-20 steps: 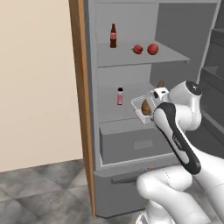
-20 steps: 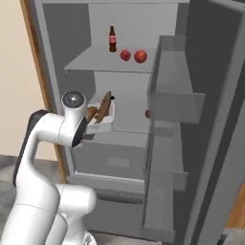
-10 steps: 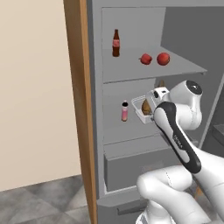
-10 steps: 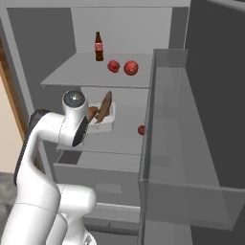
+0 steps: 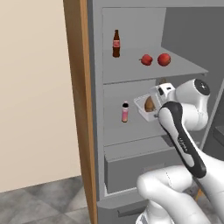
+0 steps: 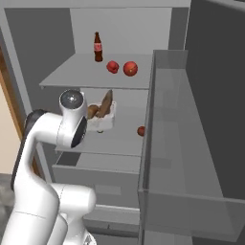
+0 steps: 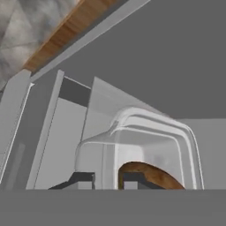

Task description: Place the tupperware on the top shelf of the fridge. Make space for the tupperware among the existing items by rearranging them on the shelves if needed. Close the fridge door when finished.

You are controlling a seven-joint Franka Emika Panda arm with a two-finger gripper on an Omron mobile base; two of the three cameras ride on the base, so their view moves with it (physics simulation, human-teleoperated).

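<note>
The tupperware (image 5: 146, 107) (image 6: 101, 115) (image 7: 150, 141), a whitish tub with brown food, hangs tilted over the lower shelf (image 5: 127, 131) inside the fridge (image 5: 78, 109). My gripper (image 7: 108, 178) is shut on its rim, one fingertip on each side of the wall. The hand (image 5: 162, 92) sits just right of the tub. Above it, the top shelf (image 5: 131, 70) (image 6: 81, 76) carries a dark brown bottle (image 5: 116, 43) (image 6: 97, 47) and two red fruits (image 5: 146, 59) (image 6: 130, 69). A pink bottle (image 5: 125, 112) stands on the lower shelf, left of the tub.
The open fridge door (image 6: 201, 143) with its clear bin stands close on the right. A red fruit (image 6: 141, 130) lies on the lower shelf near the door. A grey drawer (image 5: 131, 168) sits below the shelves. The left part of the top shelf has bare board.
The whole picture has shifted and grown: the base has driven closer to the fridge. The tub has stayed in the gripper at lower-shelf height.
</note>
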